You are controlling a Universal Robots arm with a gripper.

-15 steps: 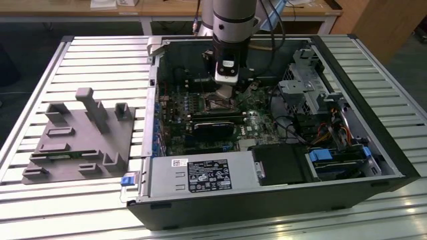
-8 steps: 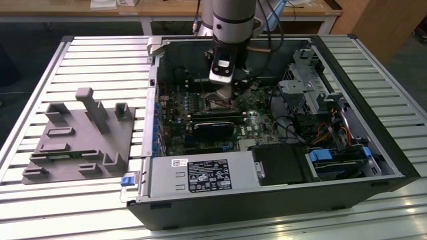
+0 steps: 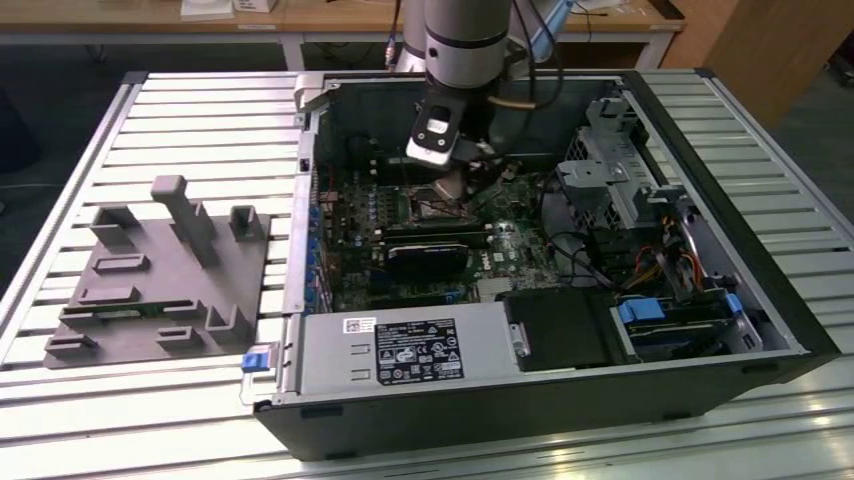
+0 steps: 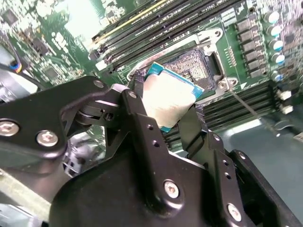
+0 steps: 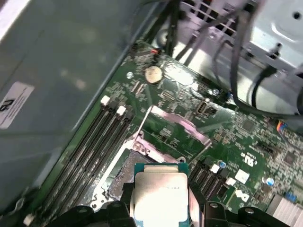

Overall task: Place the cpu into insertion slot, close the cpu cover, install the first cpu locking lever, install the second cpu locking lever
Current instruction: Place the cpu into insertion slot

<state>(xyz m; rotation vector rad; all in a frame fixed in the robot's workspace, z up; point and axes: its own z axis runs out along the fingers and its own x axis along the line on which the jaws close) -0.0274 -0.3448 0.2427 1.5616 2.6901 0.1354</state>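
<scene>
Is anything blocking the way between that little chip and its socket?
Nothing visible does. The fingers hold the cpu close to the bare insertion slot, and the cpu cover is swung open, away from it.

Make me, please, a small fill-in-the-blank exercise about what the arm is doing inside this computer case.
1. The fingers are shut on the ___.
2. The cpu is held above the insertion slot, which is ___ of any chip.
3. The cpu cover stands ___.
4. The circuit board around the slot is ___ in colour.
Missing words: cpu; empty; open; green.
</scene>
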